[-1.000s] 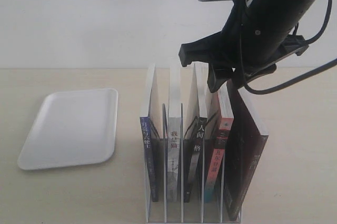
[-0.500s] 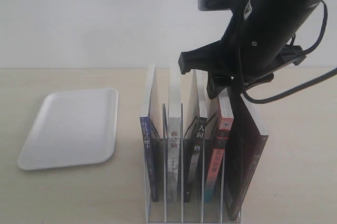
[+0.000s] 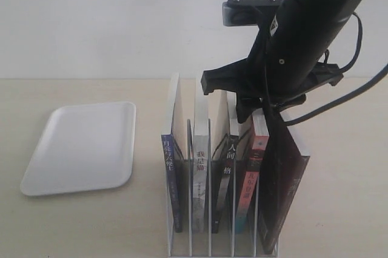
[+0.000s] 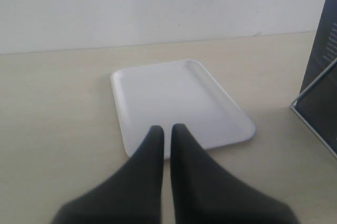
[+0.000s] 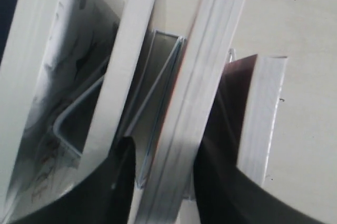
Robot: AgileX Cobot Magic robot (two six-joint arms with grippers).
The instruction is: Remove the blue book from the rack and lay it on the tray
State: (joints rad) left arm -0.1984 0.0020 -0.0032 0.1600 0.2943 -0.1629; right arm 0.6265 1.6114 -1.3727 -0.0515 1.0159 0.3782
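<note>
Blue book (image 3: 171,179), leftmost rack (image 3: 191,243) slot; white-spined book (image 3: 199,173) beside it reads 我是猫. Right gripper (image 5: 164,171) spread astride red-spined book (image 3: 248,185); left gripper (image 4: 167,132) nearly closed, empty.

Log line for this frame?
right gripper: jaws open astride a book in rack, not the blue book | left gripper: jaws shut, facing tray | blue book: end slot, tray side

1. Robot lab bench, by the looks: plain pale counter (image 3: 73,221), plain white wall (image 3: 109,22) behind.
2. Black cabled robot arm (image 3: 309,28) working above it.
3. Wire rack (image 3: 191,234) of books (image 3: 200,173) and white tray (image 3: 79,149) set out.
</note>
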